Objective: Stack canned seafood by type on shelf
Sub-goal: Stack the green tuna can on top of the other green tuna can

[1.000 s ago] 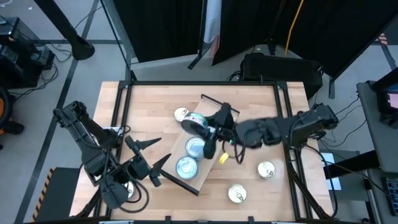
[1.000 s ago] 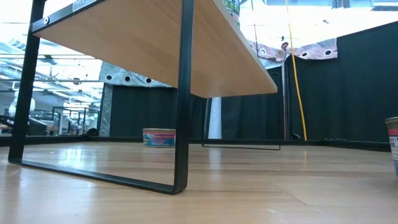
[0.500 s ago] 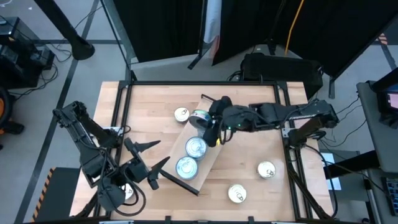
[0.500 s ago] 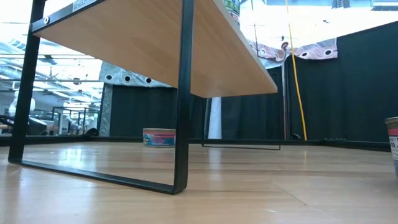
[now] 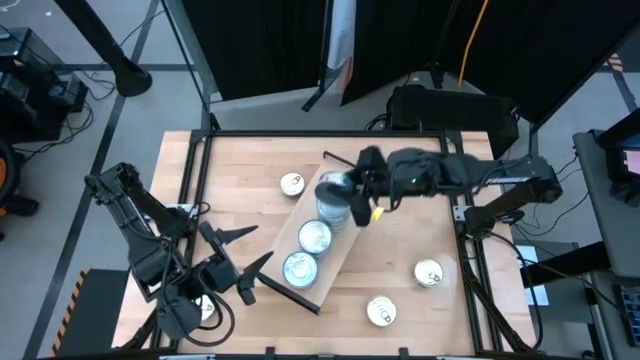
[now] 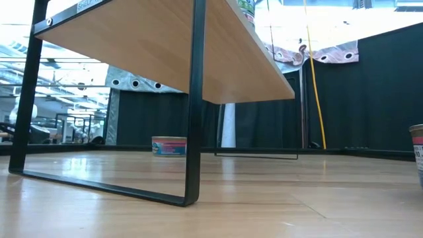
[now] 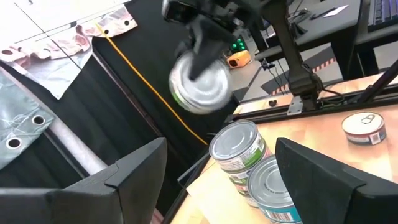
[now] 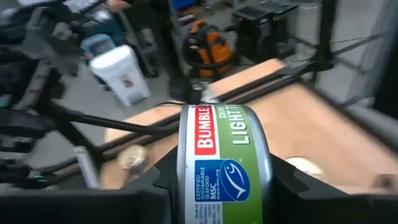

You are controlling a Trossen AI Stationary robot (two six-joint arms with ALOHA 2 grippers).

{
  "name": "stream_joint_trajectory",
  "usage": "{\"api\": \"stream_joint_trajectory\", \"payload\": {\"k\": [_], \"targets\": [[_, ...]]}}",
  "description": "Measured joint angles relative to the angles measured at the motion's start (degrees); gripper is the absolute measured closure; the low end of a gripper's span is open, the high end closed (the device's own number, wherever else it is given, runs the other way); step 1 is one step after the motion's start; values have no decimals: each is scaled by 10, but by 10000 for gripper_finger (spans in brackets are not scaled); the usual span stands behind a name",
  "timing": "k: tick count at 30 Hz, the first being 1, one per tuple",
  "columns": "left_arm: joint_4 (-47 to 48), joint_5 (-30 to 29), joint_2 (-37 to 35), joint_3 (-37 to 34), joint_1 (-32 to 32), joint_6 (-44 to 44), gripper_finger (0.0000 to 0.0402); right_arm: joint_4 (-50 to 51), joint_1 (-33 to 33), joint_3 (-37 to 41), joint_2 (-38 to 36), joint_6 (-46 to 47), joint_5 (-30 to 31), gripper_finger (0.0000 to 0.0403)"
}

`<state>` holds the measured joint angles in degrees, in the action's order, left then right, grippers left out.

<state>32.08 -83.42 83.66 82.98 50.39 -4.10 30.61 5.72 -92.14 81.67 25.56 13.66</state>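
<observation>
The shelf is a light board with dark rails, lying slantwise mid-table; the low view shows its underside. Two stacks of tins stand on it, one green-labelled and one blue-labelled. My right gripper is shut on a green-labelled tin held in the air over the shelf's far end. My left gripper waits open and level off the shelf's near left side, touching nothing. My right gripper pinches the tin between its two fingers, one on each flat face; one finger lies across the silver face. The fingers slant down from the table's right side. The tin is tipped on edge, label wall showing, clear of the shelf.
Loose tins lie on the tabletop: one left of the shelf's far end, two right of its near end. Another tin shows beyond the stacks. Black frame rails border the table.
My right gripper has drawn back toward the table's right and far edges with the tin and has turned, so the tin has tipped more onto its edge. The tin has stayed in the air over the shelf's far end.
</observation>
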Motion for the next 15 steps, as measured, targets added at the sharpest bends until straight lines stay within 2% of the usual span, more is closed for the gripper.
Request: {"api": "stream_joint_trajectory", "payload": {"k": [6,15], "targets": [[1,0,0,0,-14,4,100,-138,13,95,0,81,-7,281],[5,5,0,0,-20,4,100,-167,13,150,-2,142,28,264]]}}
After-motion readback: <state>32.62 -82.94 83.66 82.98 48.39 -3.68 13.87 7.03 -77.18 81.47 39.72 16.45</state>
